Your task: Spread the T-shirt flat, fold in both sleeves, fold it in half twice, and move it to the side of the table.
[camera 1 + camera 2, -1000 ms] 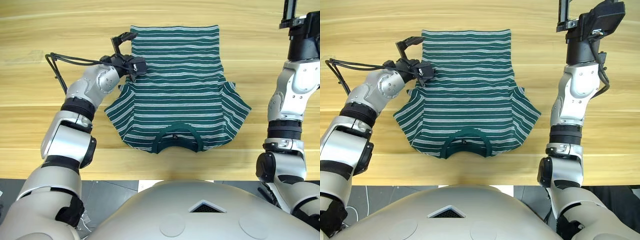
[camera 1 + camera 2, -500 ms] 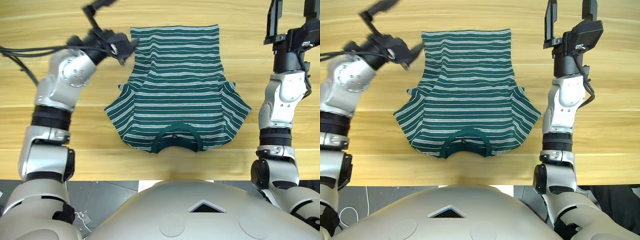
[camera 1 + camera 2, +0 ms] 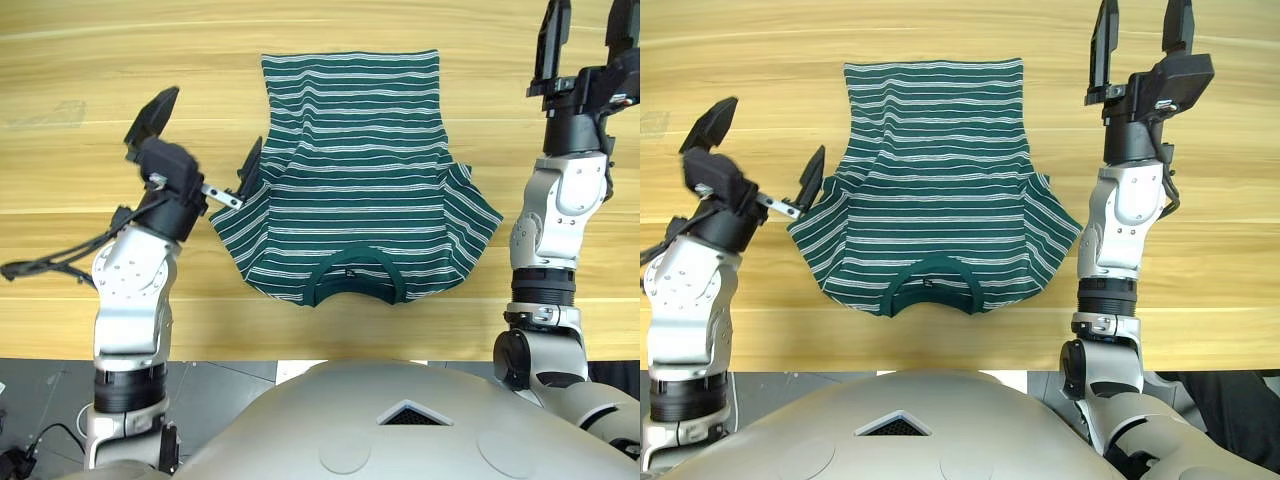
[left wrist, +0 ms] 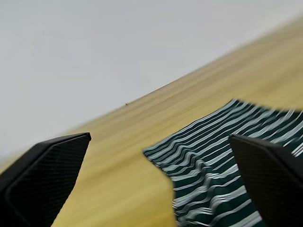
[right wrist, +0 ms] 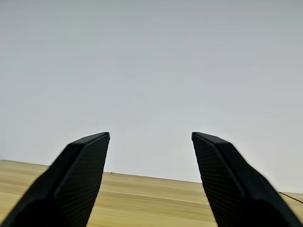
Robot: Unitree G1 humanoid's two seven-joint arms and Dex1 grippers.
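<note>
The striped T-shirt [image 3: 350, 170] is lying front-up in the middle of the wooden table [image 3: 90, 60], its long axis running near to far; the collar [image 3: 352, 275] is pointing toward the near edge and the hem [image 3: 350, 57] toward the far one; both sleeves are lying flat, angled out at the sides. The left gripper [image 3: 212, 120] is hovering just left of the shirt, fingers spread wide and grasping nothing; the right gripper [image 3: 1143, 15] is hanging at the far right, well apart from the shirt, fingers likewise released.

Green white-striped T-shirt [image 3: 355, 185], wooden table [image 3: 120, 60]
</note>
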